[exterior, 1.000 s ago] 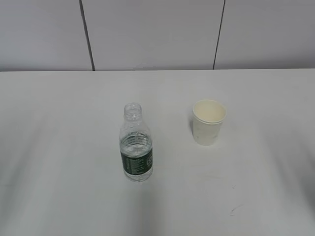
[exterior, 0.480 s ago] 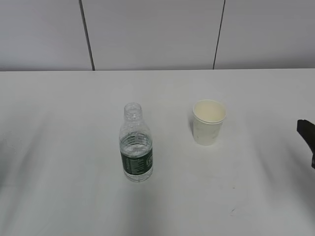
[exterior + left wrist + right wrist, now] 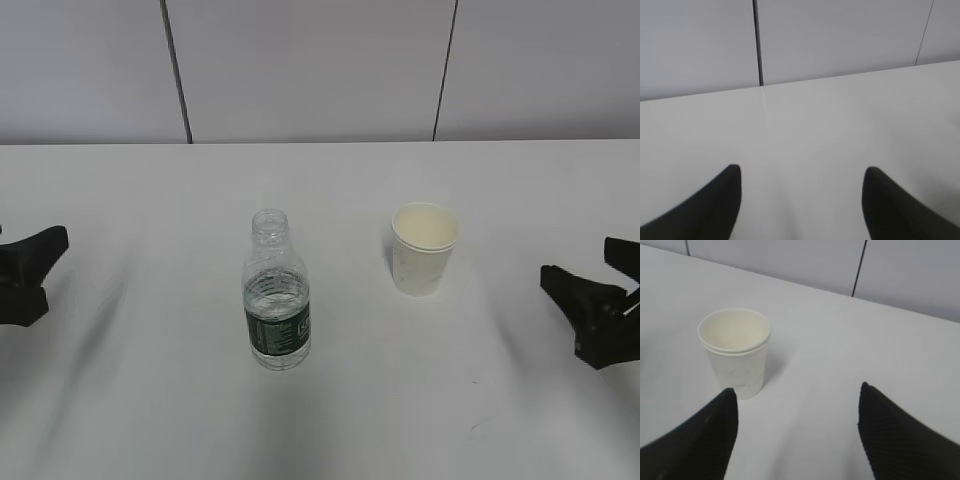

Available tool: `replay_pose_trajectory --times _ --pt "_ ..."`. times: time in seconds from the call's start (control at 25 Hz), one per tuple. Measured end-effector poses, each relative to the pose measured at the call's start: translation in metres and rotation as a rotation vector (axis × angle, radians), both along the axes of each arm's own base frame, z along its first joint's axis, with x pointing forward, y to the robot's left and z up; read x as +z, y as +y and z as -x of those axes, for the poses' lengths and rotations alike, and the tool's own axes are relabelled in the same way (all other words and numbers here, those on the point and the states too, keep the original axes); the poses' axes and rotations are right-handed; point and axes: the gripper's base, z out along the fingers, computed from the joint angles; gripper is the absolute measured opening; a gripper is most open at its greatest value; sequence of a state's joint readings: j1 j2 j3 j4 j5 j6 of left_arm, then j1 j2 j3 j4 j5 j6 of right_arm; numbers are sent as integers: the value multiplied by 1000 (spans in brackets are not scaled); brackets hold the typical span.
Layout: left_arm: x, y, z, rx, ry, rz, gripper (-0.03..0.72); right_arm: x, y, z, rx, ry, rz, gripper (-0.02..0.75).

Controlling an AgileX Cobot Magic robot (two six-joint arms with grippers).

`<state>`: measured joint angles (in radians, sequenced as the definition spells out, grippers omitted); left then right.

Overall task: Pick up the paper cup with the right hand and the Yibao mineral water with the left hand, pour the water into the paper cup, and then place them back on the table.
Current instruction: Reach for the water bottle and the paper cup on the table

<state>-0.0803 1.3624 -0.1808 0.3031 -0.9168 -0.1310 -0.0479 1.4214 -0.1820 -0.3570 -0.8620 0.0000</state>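
The Yibao mineral water bottle (image 3: 276,300) stands upright and capless on the white table (image 3: 140,190), left of centre. The paper cup (image 3: 424,250) stands upright to its right, a little farther back. My left gripper (image 3: 48,270) is open and empty at the far left edge, well left of the bottle. In the left wrist view the left gripper (image 3: 802,170) shows only bare table between its fingers. My right gripper (image 3: 577,260) is open and empty at the right edge, right of the cup. In the right wrist view the right gripper (image 3: 796,388) has the cup (image 3: 735,352) ahead, by its left finger.
A grey panelled wall (image 3: 320,70) runs behind the table's far edge. A faint scuff mark (image 3: 478,428) lies on the table at the front right. Bare tabletop lies between each gripper and the objects.
Both grippers have come into the exterior view, the left from the left edge and the right from the right edge, moving inward. The bottle and cup have not moved.
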Motion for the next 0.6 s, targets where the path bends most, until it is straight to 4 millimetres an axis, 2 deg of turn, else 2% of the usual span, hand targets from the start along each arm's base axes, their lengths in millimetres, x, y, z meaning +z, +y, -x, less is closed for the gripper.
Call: replay_pose_trajectory --times 0.24,0.44,0.6 --pt "-28 -10 -10 -99 48 20 469 -31 6 -10 72 57 -30 585" --pt "-56 -20 -9 -232 148 9 469 -63 10 -12 142 120 9 585" --pt "-69 -26 -9 -313 193 -18 469 -83 12 -18 177 177 25 585"
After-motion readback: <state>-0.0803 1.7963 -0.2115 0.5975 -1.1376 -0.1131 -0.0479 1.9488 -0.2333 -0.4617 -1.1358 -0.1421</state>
